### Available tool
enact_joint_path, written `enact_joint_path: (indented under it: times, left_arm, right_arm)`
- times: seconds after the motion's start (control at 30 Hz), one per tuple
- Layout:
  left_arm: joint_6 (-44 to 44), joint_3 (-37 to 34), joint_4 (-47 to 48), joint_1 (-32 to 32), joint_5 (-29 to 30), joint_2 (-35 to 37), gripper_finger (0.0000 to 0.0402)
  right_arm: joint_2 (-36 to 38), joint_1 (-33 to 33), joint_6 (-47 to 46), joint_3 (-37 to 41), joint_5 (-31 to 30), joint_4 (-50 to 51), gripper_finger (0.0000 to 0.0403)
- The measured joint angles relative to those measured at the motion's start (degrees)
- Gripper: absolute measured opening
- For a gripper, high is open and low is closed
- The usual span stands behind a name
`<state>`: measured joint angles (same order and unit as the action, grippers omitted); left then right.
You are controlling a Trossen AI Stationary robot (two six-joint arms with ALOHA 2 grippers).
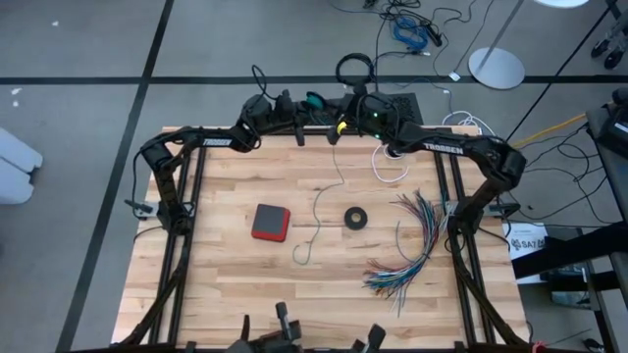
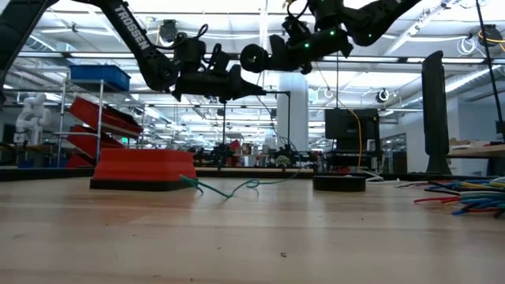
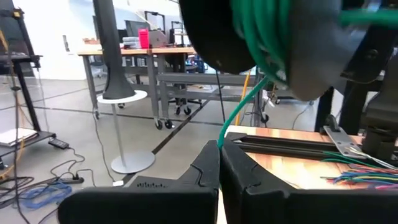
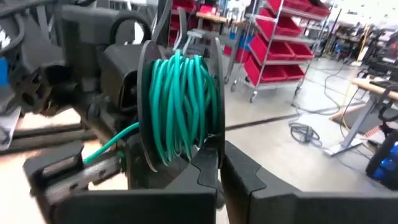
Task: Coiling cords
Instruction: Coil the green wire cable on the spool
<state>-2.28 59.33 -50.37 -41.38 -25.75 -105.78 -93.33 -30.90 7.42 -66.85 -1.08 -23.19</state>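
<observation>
A black spool point(image 4: 180, 106) wound with the teal cord hangs in the air over the table's far edge point(image 1: 316, 99). My right gripper point(image 4: 219, 163) is shut on the spool. My left gripper point(image 3: 219, 152) is just below the spool point(image 3: 261, 37) and is shut on the strand of teal cord point(image 3: 239, 109) that leaves it. The unwound teal cord point(image 1: 321, 211) drops from there, and its tail lies on the table point(image 2: 229, 189). The white cord point(image 1: 392, 169) lies looped at the far right, under my right arm. My left gripper pinches one strand of the teal cord point(image 3: 222, 140) between its two fingertips, just below the spool. The fingers are level and lie across the strand. The strand runs straight from the fingertips up to the windings. My right gripper pinches the rim of the spool's flange point(image 4: 214, 146) between its two fingers, coming in level from the table's right. The spool is lifted clear of the table, with its flanges upright.
A red box point(image 1: 270, 223) sits left of centre and a small black ring point(image 1: 355, 218) at centre. A fanned bundle of multicoloured wires point(image 1: 412, 245) covers the right side. Bare wood lies along the near edge and at the left.
</observation>
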Motion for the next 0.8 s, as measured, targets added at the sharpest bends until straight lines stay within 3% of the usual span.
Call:
enact_joint_path:
  times: [0.63,0.8]
  left_arm:
    - [-1.3,0.0,2.2,0.0,-2.0,0.1,0.0000]
    - [-1.5,2.4,6.8,0.0,-3.9,0.1,0.0012]
  right_arm:
    - [10.3,0.2,4.5,0.0,1.4,28.5,0.0000]
    - [11.4,0.1,7.0,0.0,-0.1,32.6,0.0000]
